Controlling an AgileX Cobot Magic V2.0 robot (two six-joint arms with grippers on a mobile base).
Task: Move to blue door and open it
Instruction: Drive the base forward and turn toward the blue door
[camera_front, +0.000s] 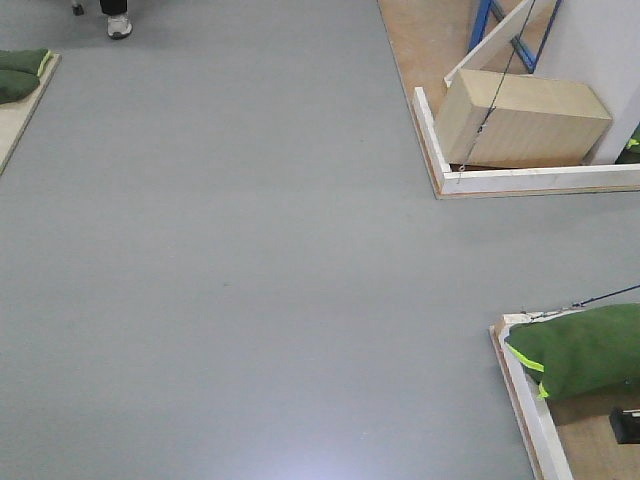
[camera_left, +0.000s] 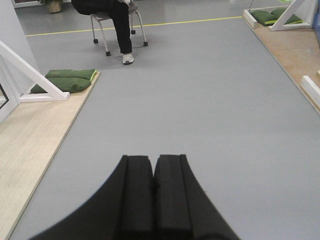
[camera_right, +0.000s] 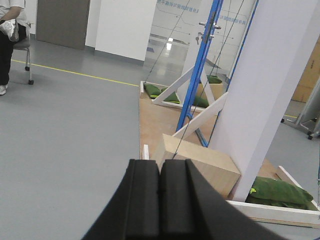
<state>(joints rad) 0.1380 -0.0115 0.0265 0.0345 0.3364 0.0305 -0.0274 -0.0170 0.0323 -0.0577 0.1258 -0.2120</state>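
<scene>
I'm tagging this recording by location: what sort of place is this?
Likely an indoor robot test hall: free-standing mock walls on wooden platforms, propped by white braces and weighted with green sandbags, around open grey floor.

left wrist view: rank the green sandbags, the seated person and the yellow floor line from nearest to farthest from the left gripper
1. Green sandbags: ahead of the left gripper, off to the left.
2. Seated person: farther ahead, slightly left of centre.
3. Yellow floor line: farthest, running across the floor behind the person.
</scene>
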